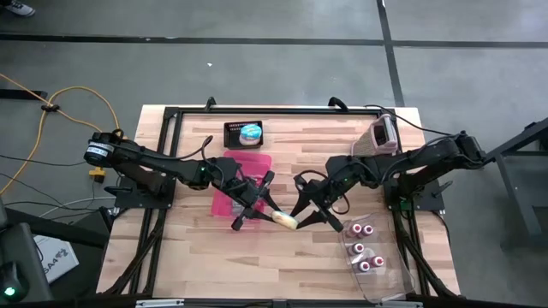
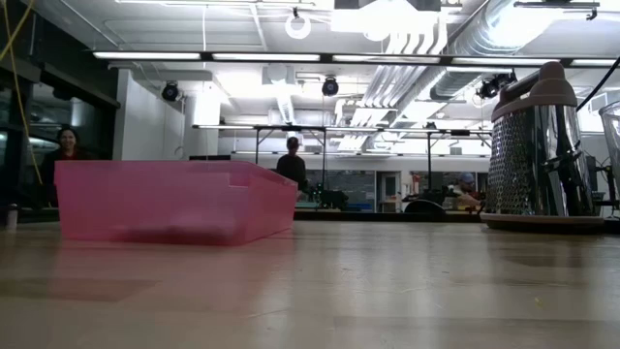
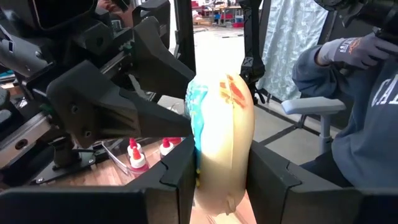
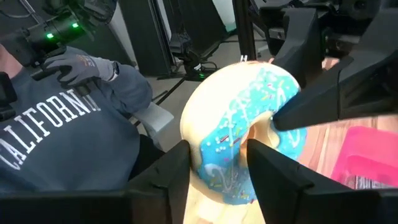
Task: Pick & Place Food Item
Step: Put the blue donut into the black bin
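Blue-iced doughnut point(image 4: 239, 146) held mid-table, at 4 o'clock from pink bin point(image 1: 224, 198). Left gripper point(image 3: 217, 174) clamped on rim. Right gripper point(image 4: 217, 163) fingers beside it, grip unclear. Judged light, soft; icing smearable, so bare dough edge preferred.

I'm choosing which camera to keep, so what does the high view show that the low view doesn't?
Only the high view shows both arms meeting at mid-table, the left gripper shut on the doughnut, with the right gripper at it too, plus a black tray and a clear tray. Only the low view shows the room behind, with people in it. Both show the pink bin and the metal grater on the wooden table.
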Motion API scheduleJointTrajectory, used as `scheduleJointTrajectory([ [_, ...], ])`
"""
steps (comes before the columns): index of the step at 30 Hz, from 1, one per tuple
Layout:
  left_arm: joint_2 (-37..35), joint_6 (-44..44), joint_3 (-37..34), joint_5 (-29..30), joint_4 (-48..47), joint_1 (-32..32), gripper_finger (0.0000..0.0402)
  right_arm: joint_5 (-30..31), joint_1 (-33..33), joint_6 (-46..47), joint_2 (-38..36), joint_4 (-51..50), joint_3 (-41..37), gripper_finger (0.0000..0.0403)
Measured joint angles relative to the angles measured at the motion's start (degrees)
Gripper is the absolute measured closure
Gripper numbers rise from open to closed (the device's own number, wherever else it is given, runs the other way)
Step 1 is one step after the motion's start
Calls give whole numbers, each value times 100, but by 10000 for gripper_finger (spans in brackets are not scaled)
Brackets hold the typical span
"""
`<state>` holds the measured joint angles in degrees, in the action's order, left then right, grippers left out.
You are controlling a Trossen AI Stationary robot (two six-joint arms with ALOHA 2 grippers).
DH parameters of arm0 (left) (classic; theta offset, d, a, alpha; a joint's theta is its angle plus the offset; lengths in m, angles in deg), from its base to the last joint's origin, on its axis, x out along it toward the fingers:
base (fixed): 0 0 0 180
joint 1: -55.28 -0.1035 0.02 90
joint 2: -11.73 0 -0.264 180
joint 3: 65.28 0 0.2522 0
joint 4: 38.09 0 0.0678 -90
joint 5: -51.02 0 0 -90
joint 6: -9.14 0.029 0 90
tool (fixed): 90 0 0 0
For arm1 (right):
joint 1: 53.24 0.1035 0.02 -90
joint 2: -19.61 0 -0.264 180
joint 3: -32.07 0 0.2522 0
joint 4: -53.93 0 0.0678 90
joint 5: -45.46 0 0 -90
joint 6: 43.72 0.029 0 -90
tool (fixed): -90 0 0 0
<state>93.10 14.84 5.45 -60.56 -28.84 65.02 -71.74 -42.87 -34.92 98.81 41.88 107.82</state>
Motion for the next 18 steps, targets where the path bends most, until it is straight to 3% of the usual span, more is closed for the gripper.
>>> scheduleJointTrajectory([
  [7, 0, -15, 0, 9, -9, 0, 290, 11, -2, 66, -49, -420, 0, 235],
  [18, -2, -349, 0, 75, -137, -95, 290, 55, -29, 147, -356, -895, 4, 231],
])
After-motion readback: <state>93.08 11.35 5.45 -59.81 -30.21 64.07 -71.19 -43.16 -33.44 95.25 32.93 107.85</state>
